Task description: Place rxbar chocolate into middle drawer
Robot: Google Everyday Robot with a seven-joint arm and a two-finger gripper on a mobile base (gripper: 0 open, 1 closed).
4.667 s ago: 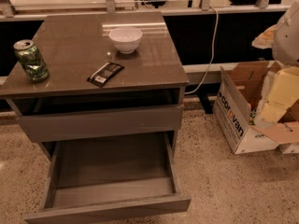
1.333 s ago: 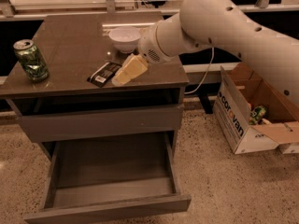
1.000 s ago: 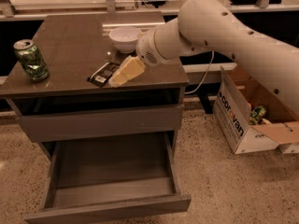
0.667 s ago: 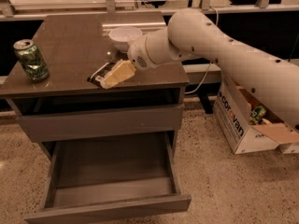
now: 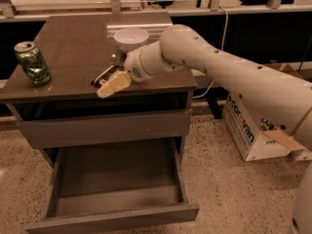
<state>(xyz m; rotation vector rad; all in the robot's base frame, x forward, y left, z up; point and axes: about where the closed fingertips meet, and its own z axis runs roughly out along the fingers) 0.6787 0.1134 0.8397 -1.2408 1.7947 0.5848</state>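
Observation:
The rxbar chocolate [image 5: 103, 75] is a flat black bar with white print, lying on the brown table top near its front edge. My gripper [image 5: 113, 84] reaches in from the right on a long white arm and lies right over the bar's near end, covering part of it. The middle drawer [image 5: 116, 179] is pulled out wide below the table, and its grey-brown inside holds nothing. The upper drawer [image 5: 105, 126] just beneath the table top is pushed in.
A green drink can [image 5: 32, 63] stands at the table's left edge. A white bowl [image 5: 130, 38] sits at the back, just behind my arm. An open cardboard box [image 5: 258, 130] stands on the speckled floor to the right of the cabinet.
My arm came in from the right and moved left and down over the table. My gripper went from near the cardboard box to right over the bar's near end.

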